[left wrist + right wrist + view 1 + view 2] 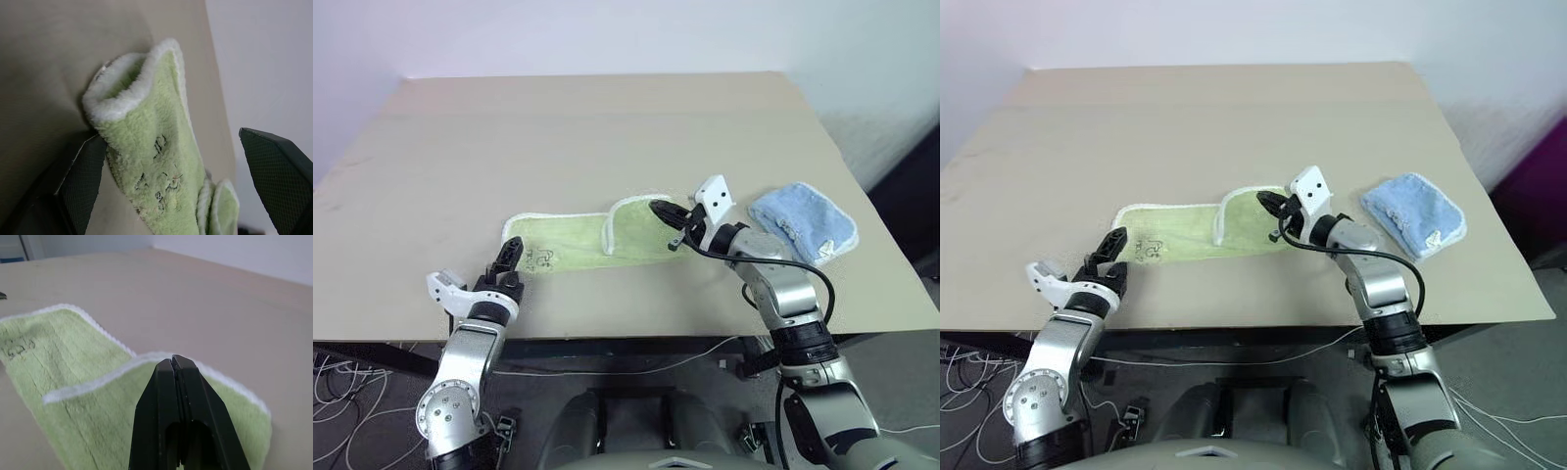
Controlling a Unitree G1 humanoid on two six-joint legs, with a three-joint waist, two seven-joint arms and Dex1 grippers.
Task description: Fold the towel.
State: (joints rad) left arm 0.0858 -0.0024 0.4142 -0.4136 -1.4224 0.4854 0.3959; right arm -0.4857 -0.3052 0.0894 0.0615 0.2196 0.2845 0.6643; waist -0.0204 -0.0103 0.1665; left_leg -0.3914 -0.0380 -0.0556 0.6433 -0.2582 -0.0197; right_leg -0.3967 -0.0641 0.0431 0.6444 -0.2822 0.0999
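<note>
The left gripper (509,257) stands with its fingers spread wide at the near left end of the towel (570,243). In its wrist view that rounded, white-edged end lies between the two fingers, one pad (80,178) close against the cloth and the other well apart from it, so nothing is gripped. Just past it, the towel runs as a long green strip across the table (607,137) toward the right gripper (662,210). That gripper is clenched tight with nothing between its fingers, and it hangs over the towel's right part, where one flap is already turned over onto the strip. Beyond the right gripper, on its far right side, a folded blue cloth (803,221) lies apart from the towel.

The risk, as I judge it, sits on the left. If those fingers close now they may catch only the top layer of the curled end, or push the cloth along the table and bunch it. The turned flap could also slip open if the strip is dragged.
</note>
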